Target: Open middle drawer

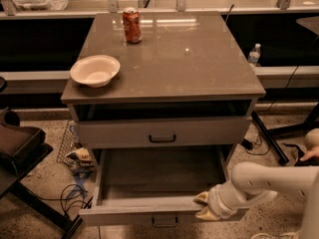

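The middle drawer point(149, 214) is pulled far out of the grey cabinet, showing an empty dark inside. Its small black bar handle point(165, 221) sits at the centre of the front. My gripper point(203, 206) reaches in from the right on a white arm and sits at the right part of the drawer's front top edge. One finger is inside the drawer, the other is on the outside, and they are closed on the front panel. The drawer above point(162, 132) is shut.
A white bowl point(95, 69) and a red can point(132, 25) stand on the cabinet top point(189, 59). A dark chair point(17, 143) is at the left, with cables and clutter point(77, 158) on the floor. A water bottle point(254, 54) and stand legs point(269, 138) are at the right.
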`<state>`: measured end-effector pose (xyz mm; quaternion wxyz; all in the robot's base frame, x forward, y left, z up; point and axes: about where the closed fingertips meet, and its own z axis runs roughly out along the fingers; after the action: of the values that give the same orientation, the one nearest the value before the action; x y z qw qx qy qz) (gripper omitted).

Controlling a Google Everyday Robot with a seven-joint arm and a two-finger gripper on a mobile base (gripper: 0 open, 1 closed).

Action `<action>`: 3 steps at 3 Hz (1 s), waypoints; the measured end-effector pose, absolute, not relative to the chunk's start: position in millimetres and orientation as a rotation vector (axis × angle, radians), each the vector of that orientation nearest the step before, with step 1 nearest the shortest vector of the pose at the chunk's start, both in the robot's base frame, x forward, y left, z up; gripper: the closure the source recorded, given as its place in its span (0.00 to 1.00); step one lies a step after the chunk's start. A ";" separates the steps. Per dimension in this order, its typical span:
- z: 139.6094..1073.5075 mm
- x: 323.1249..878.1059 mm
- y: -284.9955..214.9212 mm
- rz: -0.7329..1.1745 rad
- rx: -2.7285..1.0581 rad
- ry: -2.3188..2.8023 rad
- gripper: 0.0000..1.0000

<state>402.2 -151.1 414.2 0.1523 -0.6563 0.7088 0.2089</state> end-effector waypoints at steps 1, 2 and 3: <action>417.6 386.8 -153.9 0.610 -1.899 2.032 1.00; 424.7 359.0 -157.3 0.626 -1.950 1.992 1.00; 424.7 359.1 -157.3 0.626 -1.951 1.991 1.00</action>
<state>359.1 -157.3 424.7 0.1418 -0.6758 0.6900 0.2169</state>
